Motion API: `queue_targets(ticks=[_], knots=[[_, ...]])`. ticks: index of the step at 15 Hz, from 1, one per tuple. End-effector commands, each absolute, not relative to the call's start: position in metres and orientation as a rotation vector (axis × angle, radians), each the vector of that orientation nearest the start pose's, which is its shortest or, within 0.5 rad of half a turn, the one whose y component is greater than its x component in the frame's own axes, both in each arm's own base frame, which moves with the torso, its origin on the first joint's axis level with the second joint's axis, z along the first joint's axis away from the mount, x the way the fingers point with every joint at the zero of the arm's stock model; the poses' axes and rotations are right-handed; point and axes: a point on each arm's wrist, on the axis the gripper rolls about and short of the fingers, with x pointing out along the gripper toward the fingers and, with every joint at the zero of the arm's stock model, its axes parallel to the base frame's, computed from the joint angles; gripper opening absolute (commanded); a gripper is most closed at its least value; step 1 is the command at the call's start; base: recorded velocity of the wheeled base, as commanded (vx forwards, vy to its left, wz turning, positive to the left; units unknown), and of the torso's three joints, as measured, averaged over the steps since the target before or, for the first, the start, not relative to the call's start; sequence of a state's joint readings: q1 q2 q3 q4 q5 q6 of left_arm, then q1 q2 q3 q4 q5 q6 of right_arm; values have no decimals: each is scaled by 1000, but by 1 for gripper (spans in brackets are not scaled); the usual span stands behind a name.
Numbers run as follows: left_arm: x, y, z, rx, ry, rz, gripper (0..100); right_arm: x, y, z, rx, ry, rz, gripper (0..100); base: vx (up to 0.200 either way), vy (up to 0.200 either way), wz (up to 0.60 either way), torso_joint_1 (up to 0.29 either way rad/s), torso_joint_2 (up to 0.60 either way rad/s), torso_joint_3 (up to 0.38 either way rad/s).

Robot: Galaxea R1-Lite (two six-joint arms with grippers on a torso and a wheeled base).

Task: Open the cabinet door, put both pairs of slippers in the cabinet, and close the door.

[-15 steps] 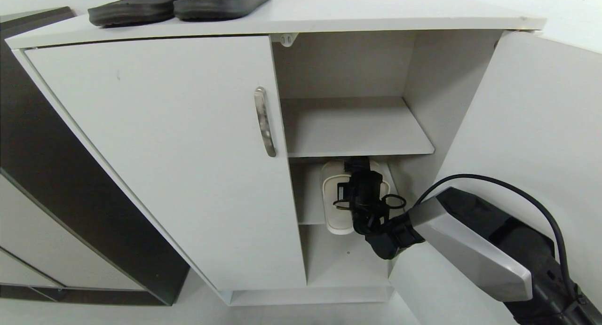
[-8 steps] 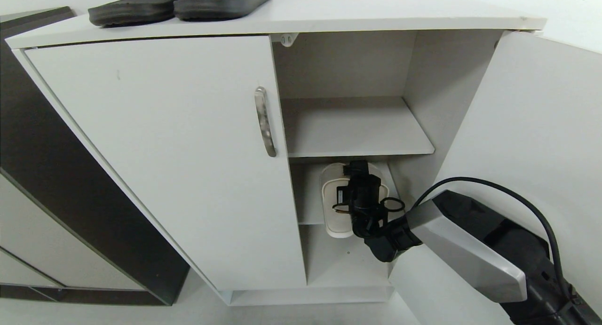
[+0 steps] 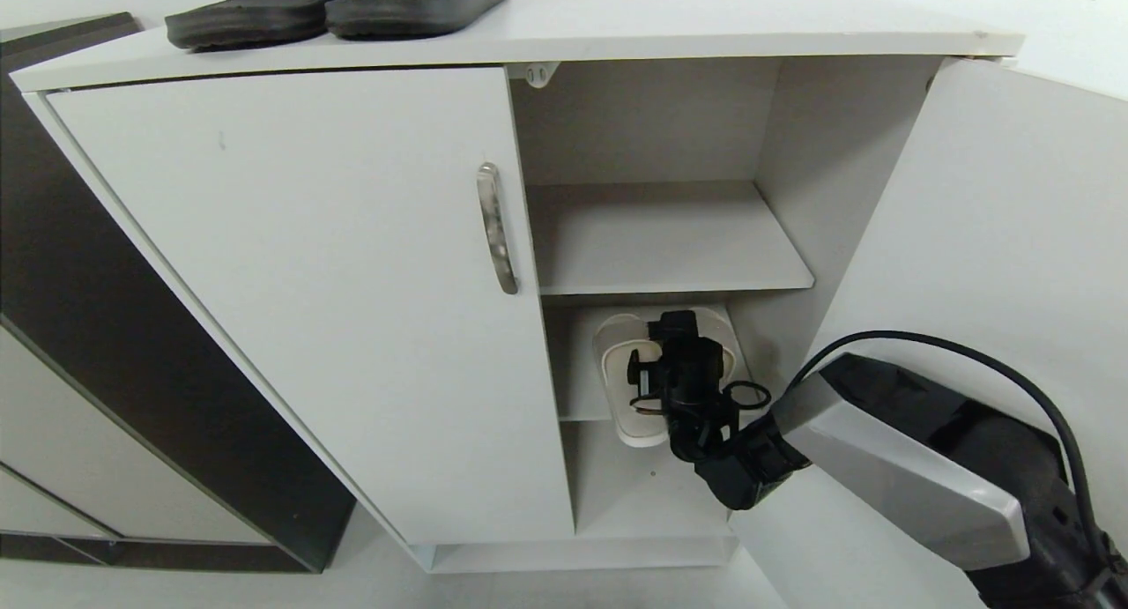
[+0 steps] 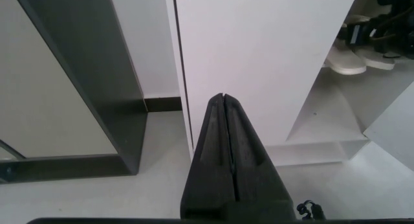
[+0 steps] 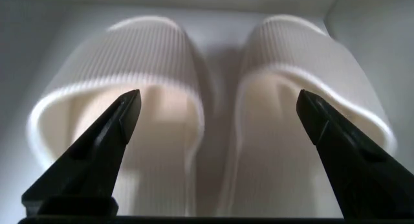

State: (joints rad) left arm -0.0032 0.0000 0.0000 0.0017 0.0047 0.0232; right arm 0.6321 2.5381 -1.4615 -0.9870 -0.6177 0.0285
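Cabinet (image 3: 670,239), right arm (image 3: 890,477) extended inside, jaws apart

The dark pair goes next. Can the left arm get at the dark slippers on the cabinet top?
Probably yes: the dark slippers lie uncovered on the cabinet top above the closed left door. The left gripper, shut and low, must rise and open.

The dark slippers (image 3: 335,10) on top of the cabinet (image 3: 617,36) are cut off by the head view's upper edge, so only their near ends show. On the lower shelf (image 3: 573,406), the white slippers (image 3: 617,397) are largely covered by the right tool (image 3: 675,327) and its wrist. The open right door (image 3: 996,239) runs past the head view's right edge. In the right wrist view, the white slippers' near ends are cut off by the picture's edge.
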Motion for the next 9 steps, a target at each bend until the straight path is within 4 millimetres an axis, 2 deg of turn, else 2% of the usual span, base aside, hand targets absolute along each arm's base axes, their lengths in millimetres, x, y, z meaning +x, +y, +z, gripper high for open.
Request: queue_targets(ticks=[1, 4, 6, 7, 9], knots=[[-23, 0, 75, 23, 3, 1, 0, 363, 277, 73, -13, 55, 48, 100, 0, 0, 0, 0, 0, 0], [-23, 0, 75, 23, 3, 3, 0, 297, 272, 79, -34, 74, 134, 100, 0, 0, 0, 0, 0, 0], [-23, 0, 75, 23, 3, 3, 0, 266, 260, 81, -43, 82, 160, 100, 0, 0, 0, 0, 0, 0], [-23, 0, 75, 23, 3, 1, 0, 258, 254, 85, -34, 74, 164, 100, 0, 0, 0, 0, 0, 0], [-23, 0, 75, 21, 3, 3, 0, 255, 253, 82, -27, 68, 168, 100, 0, 0, 0, 0, 0, 0]])
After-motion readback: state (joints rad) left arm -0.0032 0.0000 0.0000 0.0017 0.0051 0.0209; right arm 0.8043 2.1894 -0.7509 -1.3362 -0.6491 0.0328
